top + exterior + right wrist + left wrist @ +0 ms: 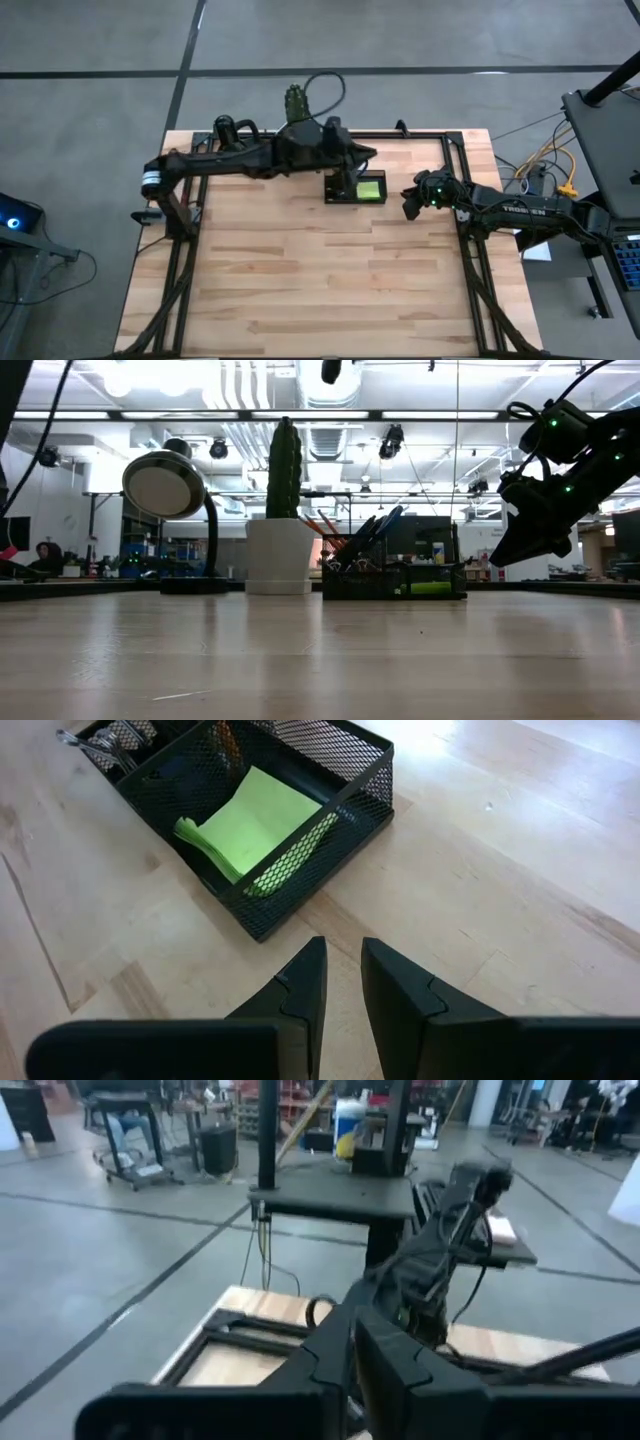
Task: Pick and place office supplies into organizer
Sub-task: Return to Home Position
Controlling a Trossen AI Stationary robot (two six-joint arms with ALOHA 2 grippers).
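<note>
The organizer (355,188) is a black mesh box at the table's far middle. Its low compartment holds a lime-green sticky-note pad (255,825) lying flat, with small clips (108,745) beside it. Pens, scissors (372,528) and orange pencils (316,525) stand slanted in its taller part. My left gripper (368,153) is raised above the organizer's far side, pointing level toward the table's right, shut and empty (353,1342). My right gripper (343,978) hovers just right of the organizer, tilted down, its fingers a narrow gap apart with nothing between them.
A cactus in a white pot (280,555) and a black rounded gadget (165,485) stand at the far edge, left of the organizer. A black frame (455,200) runs along the table's sides. The near half of the wooden table (320,290) is bare.
</note>
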